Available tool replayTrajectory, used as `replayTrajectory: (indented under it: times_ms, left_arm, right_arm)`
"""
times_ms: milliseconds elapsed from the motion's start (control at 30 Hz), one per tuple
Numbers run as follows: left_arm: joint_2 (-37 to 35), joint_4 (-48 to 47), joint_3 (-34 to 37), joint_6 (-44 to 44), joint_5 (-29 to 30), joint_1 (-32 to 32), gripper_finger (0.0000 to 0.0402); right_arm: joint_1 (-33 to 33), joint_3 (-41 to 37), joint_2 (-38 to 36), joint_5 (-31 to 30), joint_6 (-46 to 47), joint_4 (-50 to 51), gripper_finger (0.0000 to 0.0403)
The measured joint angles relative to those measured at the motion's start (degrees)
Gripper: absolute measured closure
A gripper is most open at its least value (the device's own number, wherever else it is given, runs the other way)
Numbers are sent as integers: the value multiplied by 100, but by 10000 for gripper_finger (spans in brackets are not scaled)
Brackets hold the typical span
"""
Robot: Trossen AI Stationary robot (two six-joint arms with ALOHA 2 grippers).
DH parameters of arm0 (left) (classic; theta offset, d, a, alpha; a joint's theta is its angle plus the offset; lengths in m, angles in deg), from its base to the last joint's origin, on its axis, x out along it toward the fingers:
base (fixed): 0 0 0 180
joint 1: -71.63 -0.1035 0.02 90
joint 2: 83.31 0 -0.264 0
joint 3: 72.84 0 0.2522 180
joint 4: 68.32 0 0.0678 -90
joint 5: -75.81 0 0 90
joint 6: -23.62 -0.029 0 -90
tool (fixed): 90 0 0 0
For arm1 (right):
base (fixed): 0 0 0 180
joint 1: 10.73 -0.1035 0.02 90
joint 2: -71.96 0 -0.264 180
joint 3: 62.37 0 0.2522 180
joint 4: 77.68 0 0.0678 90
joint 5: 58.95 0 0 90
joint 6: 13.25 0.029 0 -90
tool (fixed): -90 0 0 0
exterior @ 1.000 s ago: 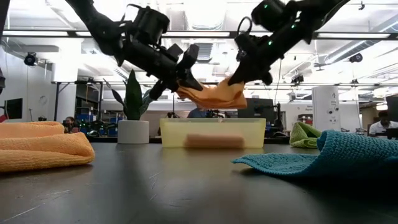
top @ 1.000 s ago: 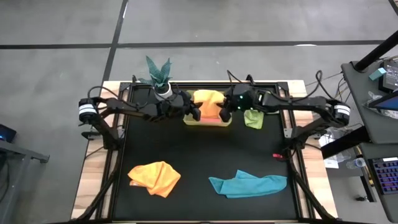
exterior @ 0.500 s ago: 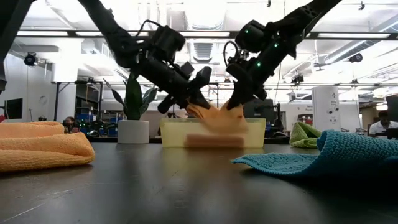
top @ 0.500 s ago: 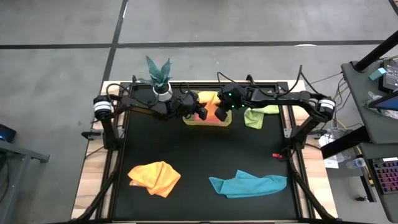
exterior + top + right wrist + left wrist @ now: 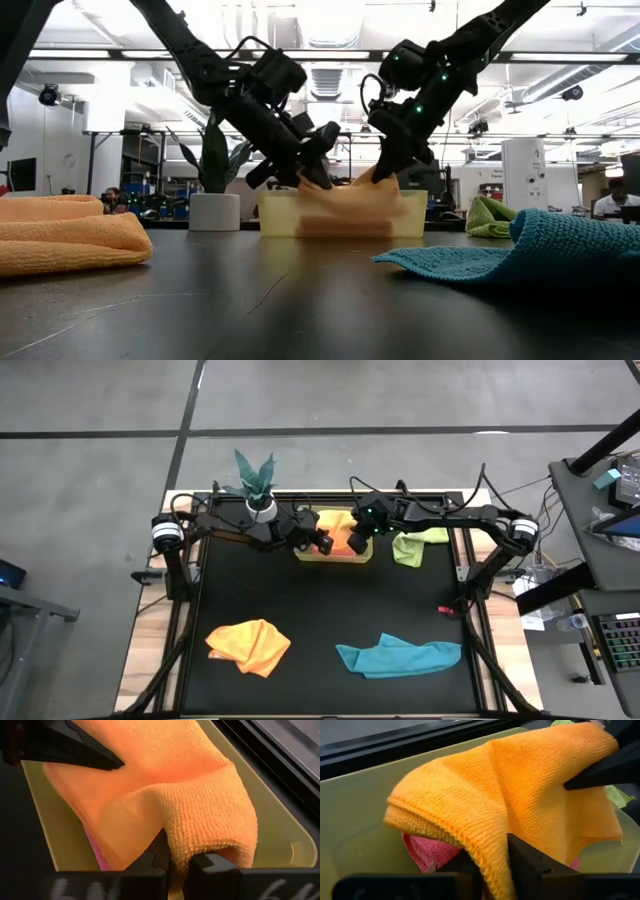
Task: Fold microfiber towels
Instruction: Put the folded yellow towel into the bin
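1. My left gripper is pinching one end of the folded orange towel.
2. My right gripper is clamping the other end.
3. Towel is sagging into the yellow-green bin, over the pink towel.

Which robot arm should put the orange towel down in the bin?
Neither alone, probably: both hold it. The left gripper pinches one end of the orange towel and the right gripper the other, both over the bin, above a pink towel. They should lower together.

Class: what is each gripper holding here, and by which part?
Both hold the folded orange towel over the bin: left gripper at one folded end, right gripper at the other.
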Motion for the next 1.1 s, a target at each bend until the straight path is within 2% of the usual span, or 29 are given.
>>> replayTrajectory:
  times_ms: [233, 533, 700, 900, 1100]
  left_arm:
    - [-2, -112, 3, 17, -10, 0, 303]
    - [-6, -458, 9, 297, -9, 0, 292]
    - [-42, -456, 9, 295, 0, 0, 292]
    - [-42, -1023, -92, 294, 2, 0, 292]
    - [-42, -1453, -283, 251, 7, 3, 292]
  right_arm:
    - [0, -2, 0, -2, 40, -4, 376]
    - [3, -9, 0, -17, 27, 167, 286]
    - [42, -11, 0, -17, -17, 578, 252]
    - [66, -13, -76, -17, -19, 885, 234]
    - [68, -15, -326, -16, -21, 941, 239]
